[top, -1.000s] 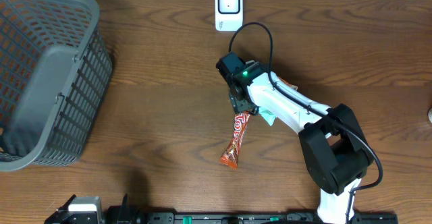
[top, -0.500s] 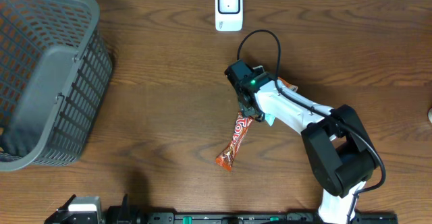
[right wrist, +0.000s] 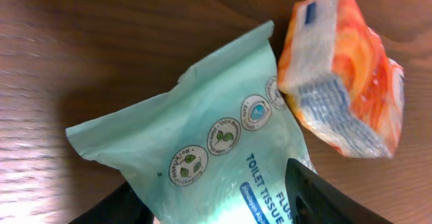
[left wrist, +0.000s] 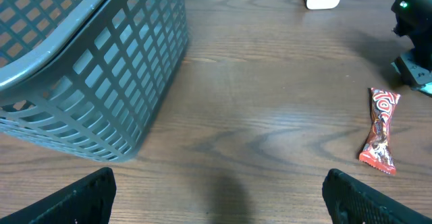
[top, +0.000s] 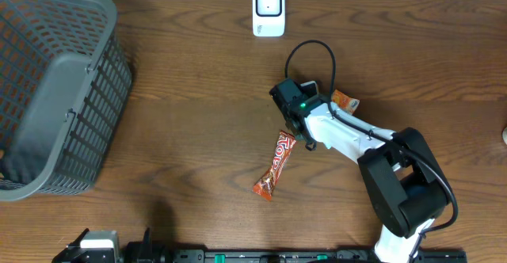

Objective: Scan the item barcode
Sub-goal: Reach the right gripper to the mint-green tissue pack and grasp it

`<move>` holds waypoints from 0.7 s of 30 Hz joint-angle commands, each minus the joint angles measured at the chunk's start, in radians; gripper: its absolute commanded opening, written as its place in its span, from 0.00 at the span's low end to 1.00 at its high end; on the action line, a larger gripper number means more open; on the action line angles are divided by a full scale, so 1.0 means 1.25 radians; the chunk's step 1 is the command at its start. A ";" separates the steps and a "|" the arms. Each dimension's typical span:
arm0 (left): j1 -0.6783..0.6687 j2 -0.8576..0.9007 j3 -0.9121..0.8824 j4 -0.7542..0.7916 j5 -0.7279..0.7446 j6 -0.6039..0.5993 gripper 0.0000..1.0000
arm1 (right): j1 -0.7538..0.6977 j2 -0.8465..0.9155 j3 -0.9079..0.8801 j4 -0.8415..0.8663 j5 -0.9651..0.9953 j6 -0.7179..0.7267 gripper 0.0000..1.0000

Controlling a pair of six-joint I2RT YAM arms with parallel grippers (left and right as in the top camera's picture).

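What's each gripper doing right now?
Left gripper: open, empty.
Right gripper: fingers on either side of the green tissue pack; cannot tell if it is gripped.

White R arm (top: 341,132), blk joints, cable (top: 311,43), grn LED (top: 302,102)

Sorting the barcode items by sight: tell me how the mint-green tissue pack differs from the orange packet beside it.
Colour: the tissue pack is mint green with round leaf icons; the orange packet is orange with white patches. Shape: the tissue pack is flat and broad, the orange packet smaller and blocky. Place: the tissue pack lies between the fingers of the right gripper; the orange packet lies outside them. Both are wrapped packs on the table.
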 commanded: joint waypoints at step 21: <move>0.004 -0.004 0.003 -0.002 -0.010 0.010 0.98 | -0.010 0.026 0.290 -0.339 -0.537 -0.158 0.01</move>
